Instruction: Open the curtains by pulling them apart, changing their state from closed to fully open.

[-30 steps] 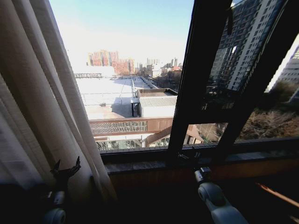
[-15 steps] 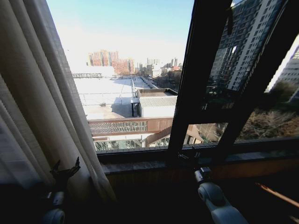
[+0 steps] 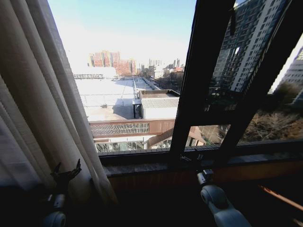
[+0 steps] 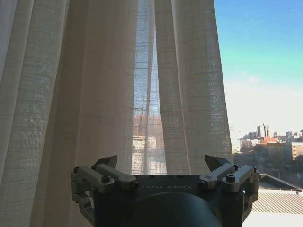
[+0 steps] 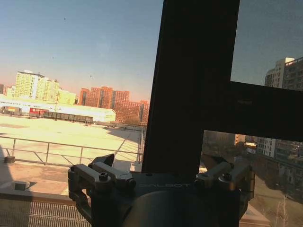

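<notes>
The curtains (image 3: 33, 104) hang bunched at the left of the head view, a stack of pale sheer pleats running from the top edge down past the window sill (image 3: 156, 166), and the glass to their right stands uncovered, with rooftops and distant buildings showing through. The left hand (image 3: 66, 171) sits low just in front of the inner pleats, its two dark fingertips spread apart with nothing between them; the left wrist view has the same left hand (image 4: 161, 166) wide and empty, pointed straight at the folds (image 4: 118, 90), whose free edge falls just to one side of it with open sky beyond. The right hand (image 3: 191, 158) is raised at the foot of the dark window frame bar (image 3: 199, 80), well apart from any fabric, and the right wrist view shows the right hand (image 5: 158, 165) likewise spread and holding nothing. The step in hand looks like the tail end of sweeping the left panel aside. To judge by the bare glass, this side is largely open. The next move would call for the left hand to press into or close on the edge pleats and carry them farther left.
</notes>
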Robot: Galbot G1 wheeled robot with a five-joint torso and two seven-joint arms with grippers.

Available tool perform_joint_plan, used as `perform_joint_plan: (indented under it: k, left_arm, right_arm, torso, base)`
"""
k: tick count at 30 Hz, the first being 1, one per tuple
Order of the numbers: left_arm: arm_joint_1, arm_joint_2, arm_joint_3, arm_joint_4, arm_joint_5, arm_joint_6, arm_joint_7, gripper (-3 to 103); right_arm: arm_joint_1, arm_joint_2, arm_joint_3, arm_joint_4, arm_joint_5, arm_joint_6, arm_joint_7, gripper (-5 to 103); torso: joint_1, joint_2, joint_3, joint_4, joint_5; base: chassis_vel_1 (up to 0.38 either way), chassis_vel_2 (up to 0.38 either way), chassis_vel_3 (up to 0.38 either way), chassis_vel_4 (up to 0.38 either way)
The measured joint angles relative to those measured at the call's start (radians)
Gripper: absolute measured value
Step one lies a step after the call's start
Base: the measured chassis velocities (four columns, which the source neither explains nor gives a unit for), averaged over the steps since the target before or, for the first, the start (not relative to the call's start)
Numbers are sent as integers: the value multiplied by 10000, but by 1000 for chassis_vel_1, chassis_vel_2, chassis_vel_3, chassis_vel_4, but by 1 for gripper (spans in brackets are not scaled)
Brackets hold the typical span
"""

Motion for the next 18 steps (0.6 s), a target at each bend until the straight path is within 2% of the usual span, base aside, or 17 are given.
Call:
perform_joint_plan:
  k: [8, 18]
  left_arm:
    - [0, -1, 2, 0, 0, 2, -1, 100]
    - [-1, -1, 2, 0, -1, 8, -1, 100]
  right_arm:
    - [0, 0, 0, -1, 0, 0, 0, 100]
    - [0, 0, 0, 0, 0, 0, 0, 100]
  torso:
    - [0, 0, 1, -2, 3]
    - [-1, 0, 1, -2, 1]
  base:
    - [-197, -200, 189, 207]
    - [-310, -301, 311, 314]
